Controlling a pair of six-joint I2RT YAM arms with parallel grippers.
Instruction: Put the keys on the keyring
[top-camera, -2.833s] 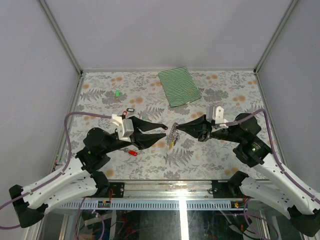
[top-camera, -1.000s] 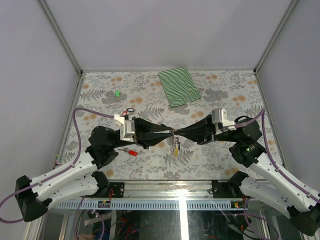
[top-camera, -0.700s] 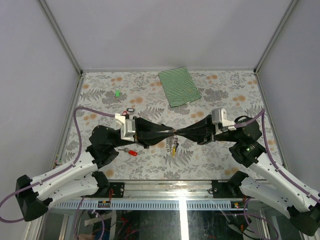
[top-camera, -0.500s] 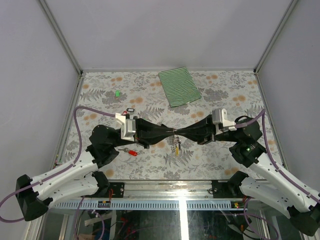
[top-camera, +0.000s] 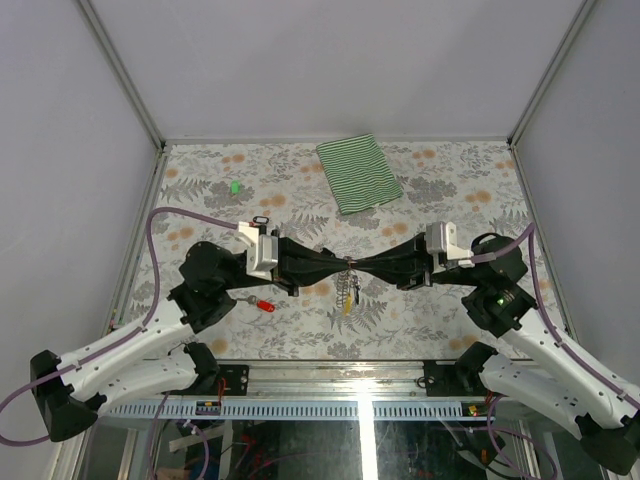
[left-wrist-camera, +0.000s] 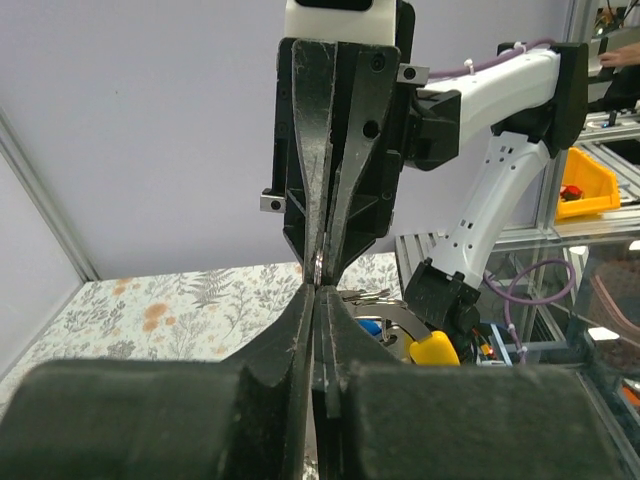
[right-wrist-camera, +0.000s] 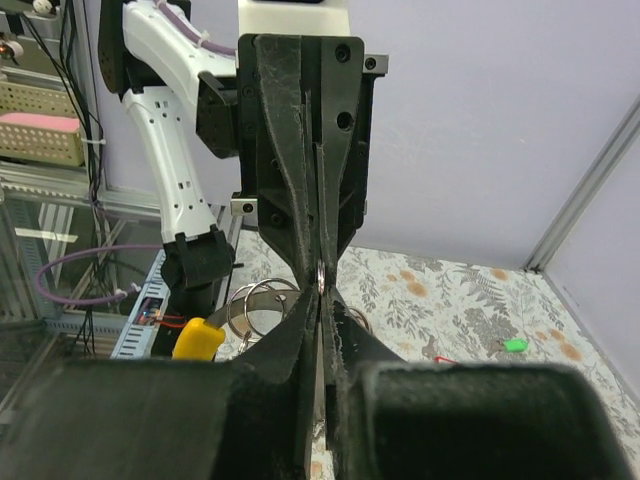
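Over the middle of the table my two grippers meet tip to tip. Between them is the keyring (top-camera: 347, 266), a thin metal loop seen edge-on in the left wrist view (left-wrist-camera: 318, 268) and the right wrist view (right-wrist-camera: 319, 272). The left gripper (top-camera: 340, 266) (left-wrist-camera: 318, 292) is shut on it from the left. From the right, the right gripper (top-camera: 355, 266) (right-wrist-camera: 320, 296) is shut on it too. A bunch of keys hangs below the ring, with a yellow tag (top-camera: 345, 305) (left-wrist-camera: 435, 348) (right-wrist-camera: 198, 338) and a blue tag (left-wrist-camera: 370, 326). Other keys lie loose on the table: red tag (top-camera: 264, 305), black tag (top-camera: 260, 221), green tag (top-camera: 235, 186) (right-wrist-camera: 515, 345).
A green-striped folded cloth (top-camera: 359, 172) lies at the back of the flowered table (top-camera: 450, 180). Grey walls with metal posts close in the left, right and far sides. A purple cable loops beside the left arm (top-camera: 160, 300).
The left gripper's jaws have closed onto the keyring that the right gripper holds. The bunch of keys still hangs below at the same spot.
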